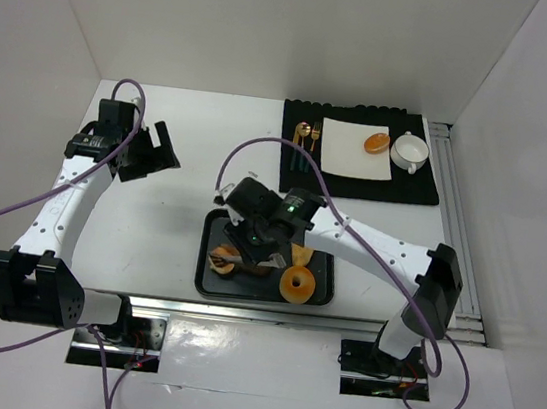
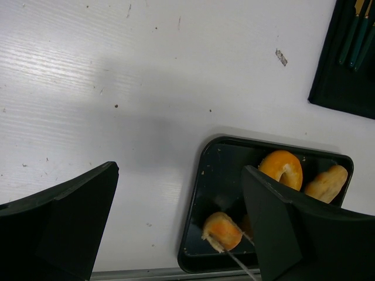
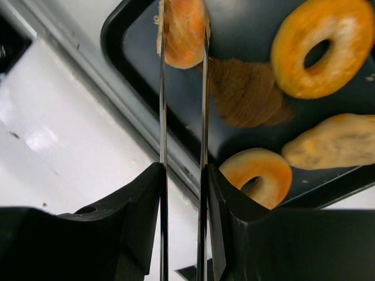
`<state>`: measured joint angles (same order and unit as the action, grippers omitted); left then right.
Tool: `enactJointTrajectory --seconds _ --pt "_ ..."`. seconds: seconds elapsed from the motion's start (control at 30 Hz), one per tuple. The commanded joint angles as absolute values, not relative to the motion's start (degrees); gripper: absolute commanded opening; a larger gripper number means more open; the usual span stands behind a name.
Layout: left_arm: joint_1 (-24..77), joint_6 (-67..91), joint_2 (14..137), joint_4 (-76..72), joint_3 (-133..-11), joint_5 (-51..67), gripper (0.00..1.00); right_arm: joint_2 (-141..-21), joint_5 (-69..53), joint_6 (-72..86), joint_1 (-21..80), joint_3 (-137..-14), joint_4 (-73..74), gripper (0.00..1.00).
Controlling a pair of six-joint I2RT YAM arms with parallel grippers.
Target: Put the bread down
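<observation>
- A bread roll (image 3: pixel 183 32) is pinched in tongs (image 3: pixel 162 117), clamped by the right fingers (image 3: pixel 135 211), at the tray's (image 3: pixel 114 47) near-left corner.
- The left fingers (image 2: pixel 70 211) are spread wide, empty.
- The grasp is judged made; a carry to the plate (image 1: pixel 346 149) beyond the tray is needed.

A small, round, golden-orange bread roll (image 3: pixel 183 32) is pinched between thin metal tongs (image 3: pixel 163 117) at the tray's (image 3: pixel 246 35) near-left corner, just beside a brown croissant (image 3: pixel 246 93).

Breads (image 1: pixel 285 287) lie in the tray (image 1: pixel 320 296), mat (image 1: pixel 356 187) behind
</observation>
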<state>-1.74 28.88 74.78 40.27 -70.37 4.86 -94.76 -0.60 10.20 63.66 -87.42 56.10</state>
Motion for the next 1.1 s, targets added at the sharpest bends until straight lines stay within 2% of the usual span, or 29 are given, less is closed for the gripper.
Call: enactJointTrajectory --seconds 0.0,0.13,0.37,0.57,1.07 --pt "-2.1 29.7 74.1 38.9 -70.8 6.1 1.0 -89.4 2.3 10.9 58.3 -88.8 50.7 0.4" --pt "-2.1 29.7 74.1 38.4 -71.4 6.1 1.0 -86.4 1.0 15.1 51.3 -86.5 41.1 0.4" --pt "-2.1 29.7 74.1 38.4 -72.4 6.6 1.0 -85.9 11.4 21.9 36.4 -86.5 35.3 0.4" --pt "-2.6 29.2 74.7 38.4 -72.9 7.1 1.0 -88.0 17.0 21.6 23.9 -85.8 30.1 0.43" --pt "-2.6 28.7 75.8 38.4 -72.9 7.6 1.0 -106.3 16.6 19.5 13.5 -94.2 22.0 0.47"
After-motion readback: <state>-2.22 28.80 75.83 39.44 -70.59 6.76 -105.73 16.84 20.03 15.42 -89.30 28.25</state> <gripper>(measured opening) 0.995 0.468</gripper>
